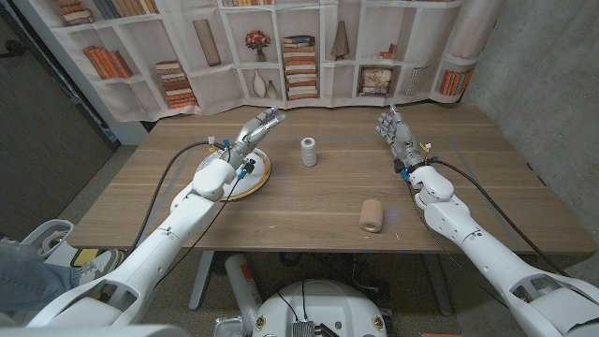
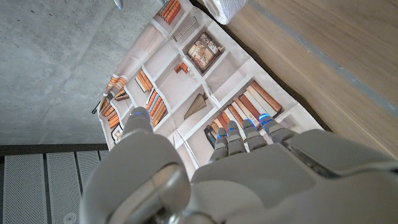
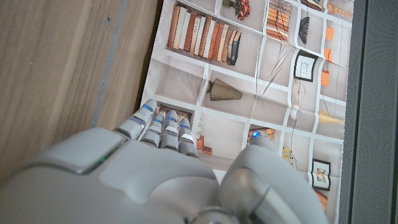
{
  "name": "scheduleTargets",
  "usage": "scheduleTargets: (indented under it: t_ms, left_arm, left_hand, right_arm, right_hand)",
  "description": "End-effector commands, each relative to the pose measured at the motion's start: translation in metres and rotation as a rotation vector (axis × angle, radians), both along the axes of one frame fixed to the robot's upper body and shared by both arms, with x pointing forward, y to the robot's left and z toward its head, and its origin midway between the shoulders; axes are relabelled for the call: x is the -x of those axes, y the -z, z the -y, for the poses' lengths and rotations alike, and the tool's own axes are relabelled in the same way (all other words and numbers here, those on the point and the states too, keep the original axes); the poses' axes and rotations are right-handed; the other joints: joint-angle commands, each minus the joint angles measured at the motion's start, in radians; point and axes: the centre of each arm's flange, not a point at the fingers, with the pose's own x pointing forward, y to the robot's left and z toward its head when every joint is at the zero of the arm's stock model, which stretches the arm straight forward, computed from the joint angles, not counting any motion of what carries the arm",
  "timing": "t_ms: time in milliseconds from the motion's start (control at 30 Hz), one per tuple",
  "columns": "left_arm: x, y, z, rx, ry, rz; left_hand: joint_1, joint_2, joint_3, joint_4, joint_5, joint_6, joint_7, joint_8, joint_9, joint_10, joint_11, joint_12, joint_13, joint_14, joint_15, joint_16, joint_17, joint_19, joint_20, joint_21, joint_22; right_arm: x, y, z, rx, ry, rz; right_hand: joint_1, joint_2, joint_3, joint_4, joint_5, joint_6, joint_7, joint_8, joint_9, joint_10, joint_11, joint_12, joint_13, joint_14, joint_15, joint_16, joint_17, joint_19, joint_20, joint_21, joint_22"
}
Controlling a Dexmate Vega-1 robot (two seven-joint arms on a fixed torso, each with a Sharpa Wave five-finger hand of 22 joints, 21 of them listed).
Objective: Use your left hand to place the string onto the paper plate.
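The white spool of string (image 1: 309, 152) stands upright on the brown wooden table (image 1: 318, 201), near the middle, apart from both arms. The left robot hand (image 1: 255, 128) hangs above the far edge of the round paper plate with a tan rim (image 1: 259, 178), fingers stretched out and close together, holding nothing; the spool is just to its right. The right robot hand (image 1: 397, 133) is raised over the table's far right part, fingers spread, empty as well. A tan cylindrical roll (image 1: 372, 215) lies on its side nearer the front edge, well apart from the spool.
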Motion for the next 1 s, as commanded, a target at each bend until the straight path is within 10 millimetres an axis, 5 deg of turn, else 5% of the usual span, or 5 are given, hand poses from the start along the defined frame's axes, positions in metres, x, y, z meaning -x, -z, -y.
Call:
scheduleTargets:
  t_ms: [33,1000]
  left_arm:
    - [0.001,-0.004,0.010,-0.066,-0.062,0.016]
    - [0.002,-0.008,0.039,-0.214,-0.162,0.048]
  left_hand:
    - [0.015,-0.007,-0.002,-0.012,0.003,-0.010,0.002,-0.007,0.002,0.007,0.003,-0.003,0.002,0.005,0.007,0.005,0.005,0.004,0.006,0.005,0.003]
    - [0.038,-0.035,-0.023,-0.029,0.003,-0.014,-0.003,-0.012,0.003,0.009,0.006,-0.008,0.004,0.010,0.008,0.003,0.007,0.007,0.024,-0.003,0.005]
  right_arm:
    - [0.001,-0.003,-0.001,-0.005,0.003,0.010]
    - [-0.004,-0.001,-0.001,-0.025,-0.002,0.014]
  right_hand:
    - [0.007,0.003,0.001,-0.005,0.006,0.007,-0.002,0.008,0.005,0.004,-0.004,0.008,0.002,0.006,0.003,0.005,0.002,0.008,0.001,0.000,0.004]
    - [0.011,0.005,-0.001,-0.009,0.008,0.010,-0.003,0.008,0.005,0.007,-0.005,0.008,0.002,0.009,0.003,0.005,0.002,0.009,0.003,-0.003,0.004]
